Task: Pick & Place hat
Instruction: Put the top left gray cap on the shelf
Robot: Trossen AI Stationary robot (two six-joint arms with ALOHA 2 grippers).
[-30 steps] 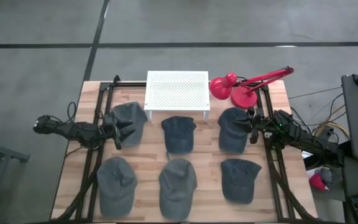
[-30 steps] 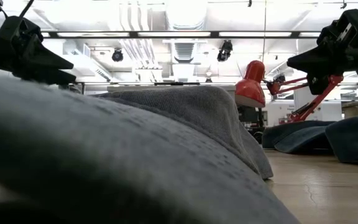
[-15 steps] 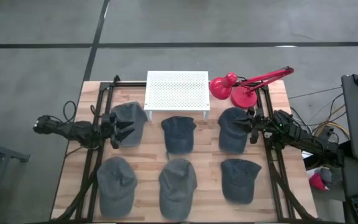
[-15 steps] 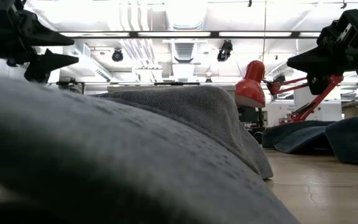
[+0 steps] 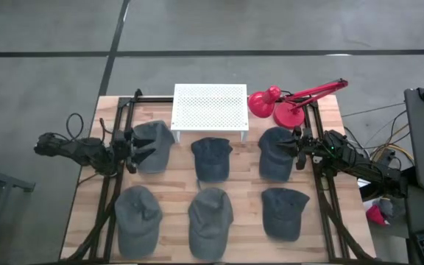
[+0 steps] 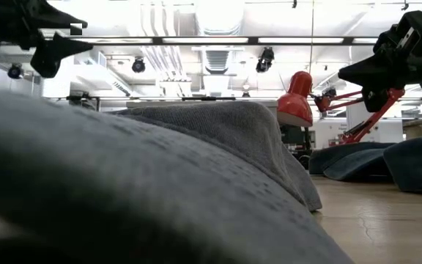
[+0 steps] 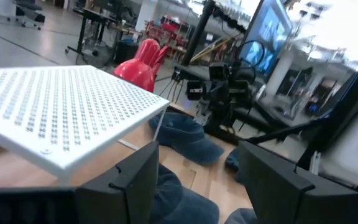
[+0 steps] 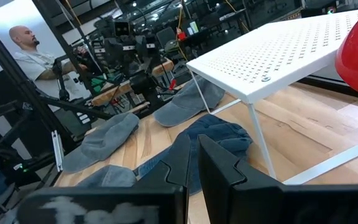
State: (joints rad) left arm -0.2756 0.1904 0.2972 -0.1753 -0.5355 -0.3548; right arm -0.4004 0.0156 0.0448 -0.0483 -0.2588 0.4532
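Your left gripper (image 5: 140, 153) hung open over the outer edge of the back-left hat (image 5: 153, 146), which lay on the table (image 5: 322, 118) just beside the white perforated stand (image 5: 210, 107), so the hat was directly ahead of the fingers, toward the table's middle. The left arm was raised and nearly level. Your right gripper (image 5: 294, 149) waited over the back-right hat (image 5: 274, 153); its fingers seemed almost closed and empty, though the view was poor.
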